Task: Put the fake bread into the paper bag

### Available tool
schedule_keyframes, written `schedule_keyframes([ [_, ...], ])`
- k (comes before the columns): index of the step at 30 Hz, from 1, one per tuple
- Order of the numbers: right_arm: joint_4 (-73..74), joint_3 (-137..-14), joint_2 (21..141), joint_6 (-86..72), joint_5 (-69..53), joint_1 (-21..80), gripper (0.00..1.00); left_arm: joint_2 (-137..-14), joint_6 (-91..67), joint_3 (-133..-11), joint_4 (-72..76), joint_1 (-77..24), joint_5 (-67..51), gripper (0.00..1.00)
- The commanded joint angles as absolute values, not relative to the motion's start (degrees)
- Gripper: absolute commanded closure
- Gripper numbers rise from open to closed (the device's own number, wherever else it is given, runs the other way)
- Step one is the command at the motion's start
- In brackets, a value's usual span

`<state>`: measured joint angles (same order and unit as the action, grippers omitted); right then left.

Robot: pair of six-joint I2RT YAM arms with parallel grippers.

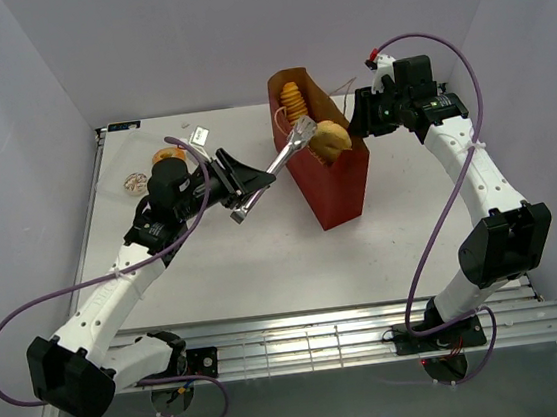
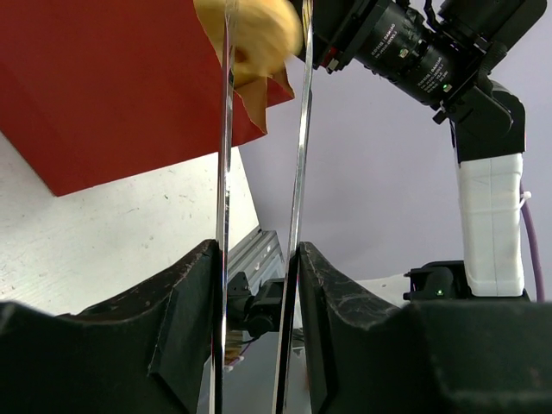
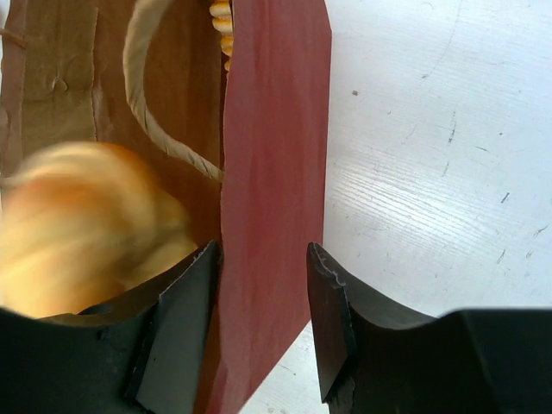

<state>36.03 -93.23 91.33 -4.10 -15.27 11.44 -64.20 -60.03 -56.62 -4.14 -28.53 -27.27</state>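
Top view. The left claw (image 1: 255,178) is closed on the tongs (image 1: 278,158) near their hinged end. The tongs reach up and right to the open mouth of the bag (image 1: 332,187). Their tips pinch a round bun (image 1: 329,140), held in the bag's mouth and partly inside. A ridged loaf (image 1: 291,98) stands at the far end of the bag, its top showing above the rim. The bag stands upright on the desk (image 1: 264,260). A doughnut (image 1: 167,157) and a pale speckled piece (image 1: 135,183) lie on the desk's far left, well apart from the bag.

Left wrist view. The claw (image 2: 257,259) holds the two tong blades (image 2: 226,172) apart, with the bun (image 2: 250,34) at their far end, in the bag's mouth.

Right wrist view. The right claw (image 3: 263,259) straddles the bag's side wall (image 3: 272,172), jaws narrowly apart. Whether they pinch the paper cannot be told. The blurred bun (image 3: 86,224) lies over the brown interior, near a string handle (image 3: 142,95).
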Motion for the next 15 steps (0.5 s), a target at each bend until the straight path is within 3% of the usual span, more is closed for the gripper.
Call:
schedule_keyframes([
  [1,34.7,-94.0,89.8,-3.7,-15.4,11.7,0.49,-63.5,-59.2,-57.7,-1.8,-28.8,-26.3,0.50],
  [15,34.6,-94.1,90.2,-3.5,-15.3,11.7,0.49,-57.1,-50.2,-68.6,-16.2,-28.8,-11.1,0.51],
])
